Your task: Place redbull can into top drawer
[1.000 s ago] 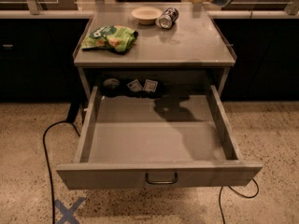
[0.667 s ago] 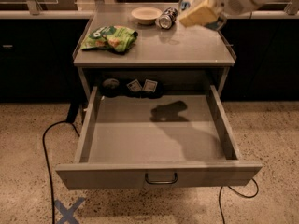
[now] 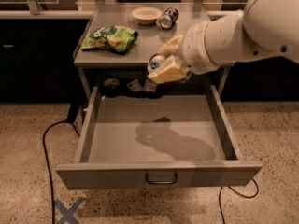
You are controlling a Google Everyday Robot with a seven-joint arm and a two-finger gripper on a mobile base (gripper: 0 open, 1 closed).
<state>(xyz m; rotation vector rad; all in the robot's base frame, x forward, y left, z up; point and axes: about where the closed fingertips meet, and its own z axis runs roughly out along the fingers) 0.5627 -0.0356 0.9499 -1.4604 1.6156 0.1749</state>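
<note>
Silver redbull can [image 3: 156, 61] end-on in claw [image 3: 159, 65] over top drawer [image 3: 112, 176]

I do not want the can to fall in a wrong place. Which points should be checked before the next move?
1. top drawer pulled open: ok.
2. redbull can held in the pincer: ok.
3. Pincer over the drawer: ok, its shadow falls on the drawer floor.
4. Bare floor for the can: ok; small items lie only at the back.
5. Can low enough to release: not ok, it hangs near tabletop height.
6. Can upright: cannot tell.
</note>
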